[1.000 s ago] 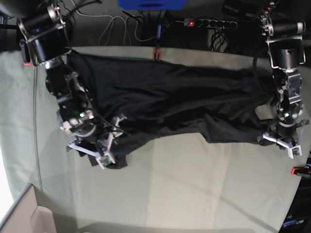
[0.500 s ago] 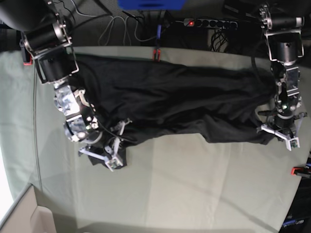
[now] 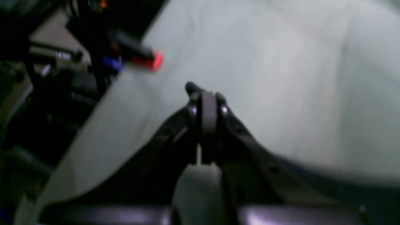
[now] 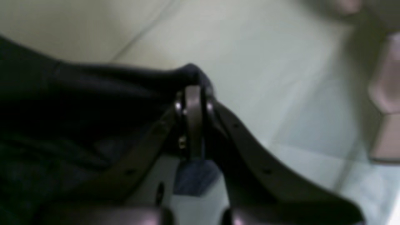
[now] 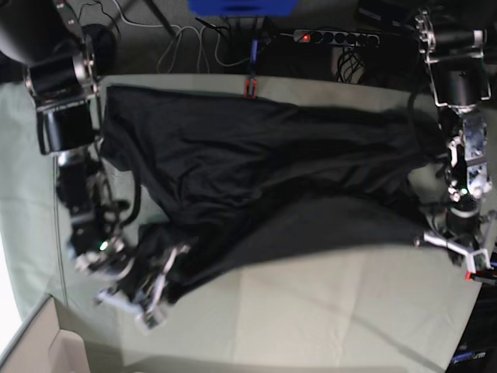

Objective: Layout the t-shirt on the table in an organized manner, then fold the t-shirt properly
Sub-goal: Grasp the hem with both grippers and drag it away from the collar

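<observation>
- Across the far half of the tabletop (image 5: 311,311) you have the t-shirt (image 5: 256,179) stretched wide, dark and rumpled, with its near edge sagging between the two arms.
- Right end effector (image 4: 193,93): jaws pinched together on a bunched corner of the dark cloth, which shows just past the tips in its wrist view.
- Left end effector (image 3: 206,97): jaws pressed together too; a dark nub peeks out at the tip, and in the base view it sits at the shirt's near right corner. You likely have fabric there, but the blur leaves it uncertain.
- Handling, as a judgement: light, limp, no stiffness; it will drape and crease wherever unsupported. Thin cloth can creep out of a narrow pinch, so take hems or seamed corners, and pull evenly.
- Hard to read: both wrist views are soft. Collar, sleeves and any mark are lost in black folds. A red clamp (image 3: 150,61) marks the edge close by.
</observation>
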